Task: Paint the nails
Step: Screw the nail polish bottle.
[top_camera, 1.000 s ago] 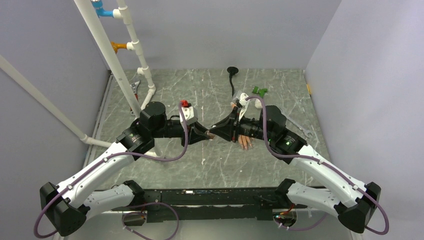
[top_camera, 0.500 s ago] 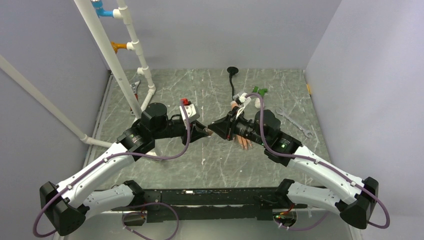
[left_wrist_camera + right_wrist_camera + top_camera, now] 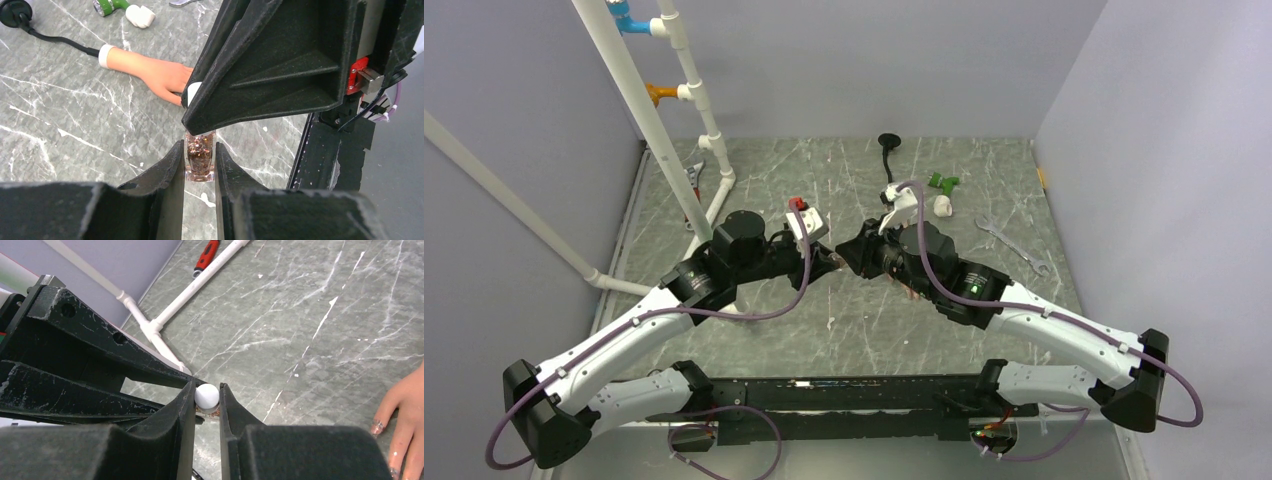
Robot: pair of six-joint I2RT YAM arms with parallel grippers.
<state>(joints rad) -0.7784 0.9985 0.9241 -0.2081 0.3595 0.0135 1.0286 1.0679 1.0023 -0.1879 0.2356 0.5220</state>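
A small brown glitter bottle (image 3: 200,161) sits upright between the fingers of my left gripper (image 3: 200,150), which is shut on it above the table. My right gripper (image 3: 207,391) comes from the opposite side and is shut on the bottle's white cap (image 3: 206,395). Both meet mid-table in the top view, left gripper (image 3: 828,263) and right gripper (image 3: 853,254). The peach mannequin hand (image 3: 150,70) lies flat beyond them, white cuff to the back. Two of its nails (image 3: 377,427) show at the right wrist view's right edge, speckled with glitter. From above the right arm covers most of the hand.
A white pipe frame (image 3: 674,110) stands at the back left, with a red-handled tool (image 3: 206,255) beside its foot. A black cable with a round end (image 3: 888,150), a green and white piece (image 3: 941,185) and a wrench (image 3: 1009,240) lie at the back right.
The right arm has swung left and now covers more of the mannequin hand. The left arm has shifted slightly right. Both grippers stay shut at the same meeting point.
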